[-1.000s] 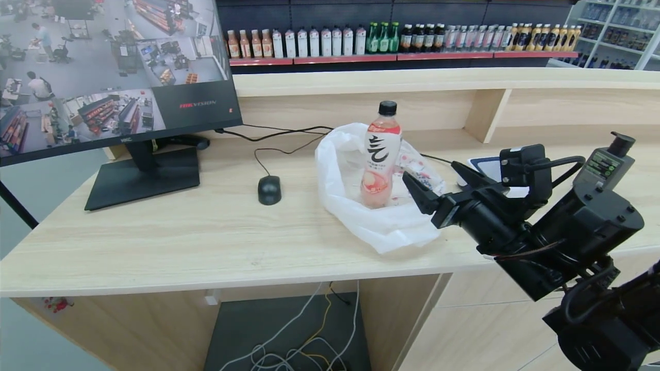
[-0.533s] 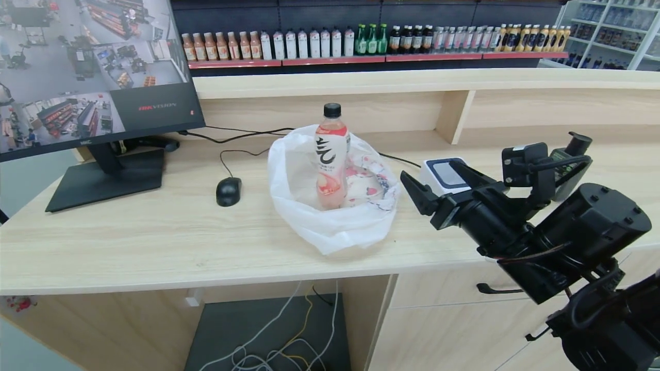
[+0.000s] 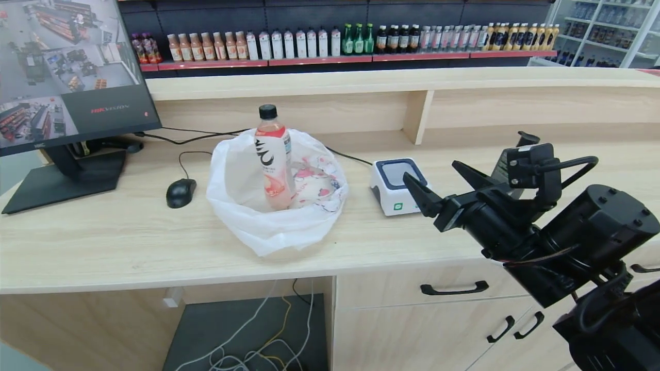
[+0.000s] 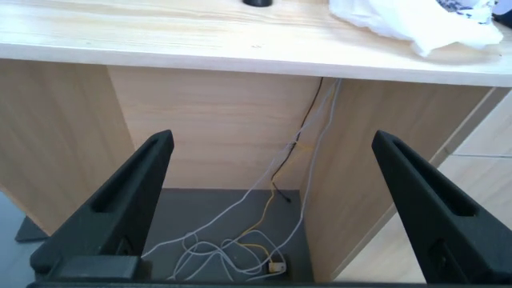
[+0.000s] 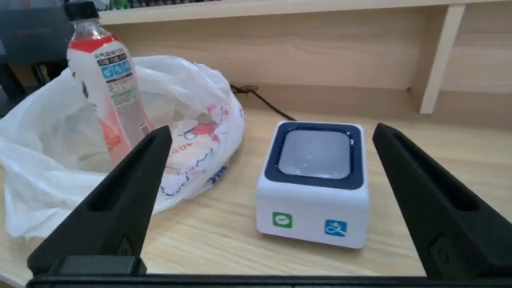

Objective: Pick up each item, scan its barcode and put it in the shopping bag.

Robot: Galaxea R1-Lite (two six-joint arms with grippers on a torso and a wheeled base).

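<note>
**A:** Jaws?
**B:** Right gripper (image 3: 437,178) is spread wide and holds nothing, near the scanner (image 3: 397,188) and pointing at it. Left gripper (image 4: 272,140) is also wide apart and empty, low, facing the cables (image 4: 232,256) under the counter (image 3: 129,242).
**A:** Items?
**B:** Bottle (image 3: 273,154) stands upright inside the bag (image 3: 268,232). A printed packet (image 3: 314,188), maybe, lies beside it. Mouse (image 3: 180,193) sits near the bag.

Looks forward and down from the head over the counter (image 3: 129,242), mid range. Faces the scanner (image 5: 316,188) and shopping bag (image 5: 48,152) up close from the right wrist, both shared with the head. Faces the cables (image 4: 240,244) beneath from the left wrist, low, shared likewise.
</note>
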